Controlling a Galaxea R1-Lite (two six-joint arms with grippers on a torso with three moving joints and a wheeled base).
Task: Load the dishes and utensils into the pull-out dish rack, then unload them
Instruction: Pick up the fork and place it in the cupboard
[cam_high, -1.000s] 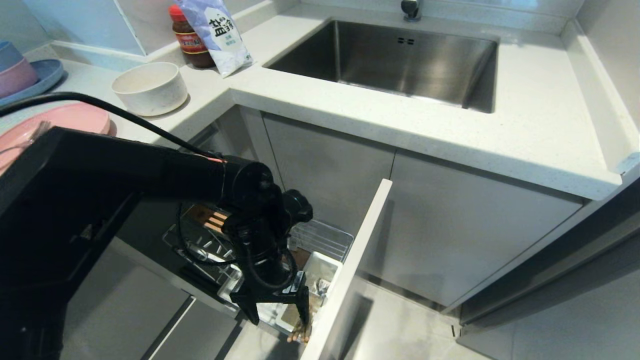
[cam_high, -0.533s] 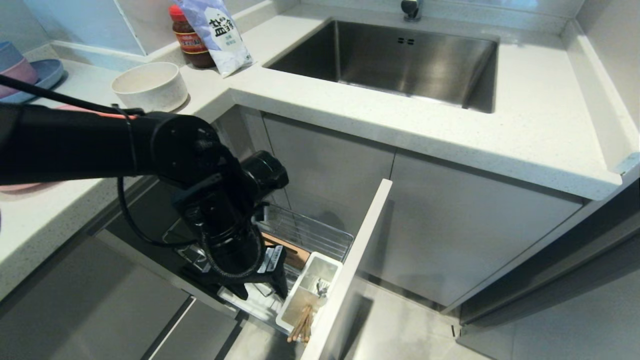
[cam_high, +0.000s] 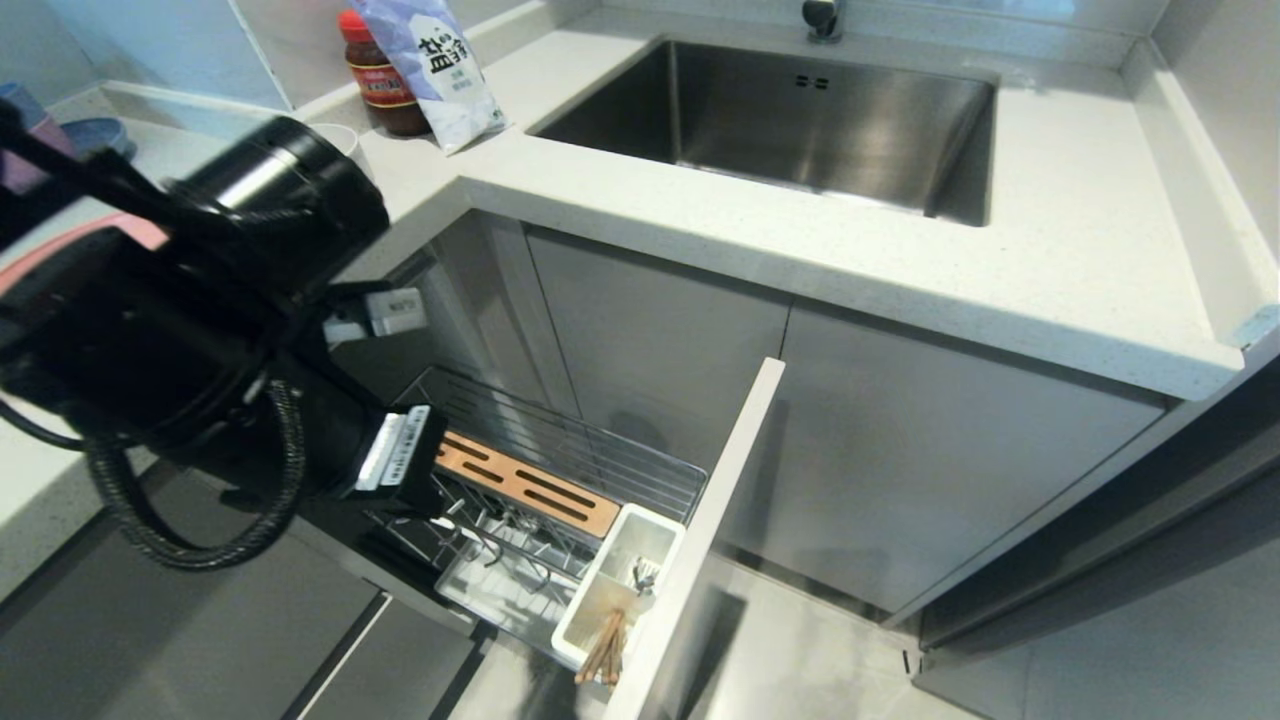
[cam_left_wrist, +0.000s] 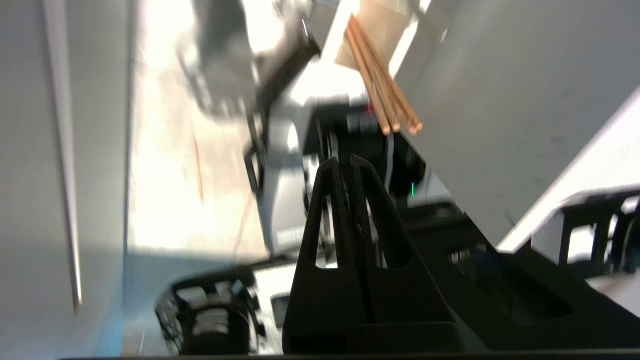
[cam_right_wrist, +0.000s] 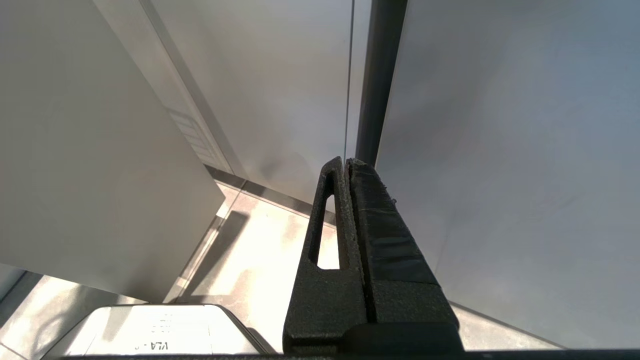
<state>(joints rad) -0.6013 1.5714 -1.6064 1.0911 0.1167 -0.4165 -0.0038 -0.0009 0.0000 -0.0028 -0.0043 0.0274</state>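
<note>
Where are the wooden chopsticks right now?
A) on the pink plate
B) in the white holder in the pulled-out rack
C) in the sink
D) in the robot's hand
B: the chopsticks stand in the white cutlery holder at the front of the pull-out dish rack, and the left hand is shut and empty.

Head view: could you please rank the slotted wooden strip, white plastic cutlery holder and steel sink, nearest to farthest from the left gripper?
1. Slotted wooden strip, beside the left gripper.
2. White plastic cutlery holder, by the pale front panel.
3. Steel sink, up in the countertop.
</note>
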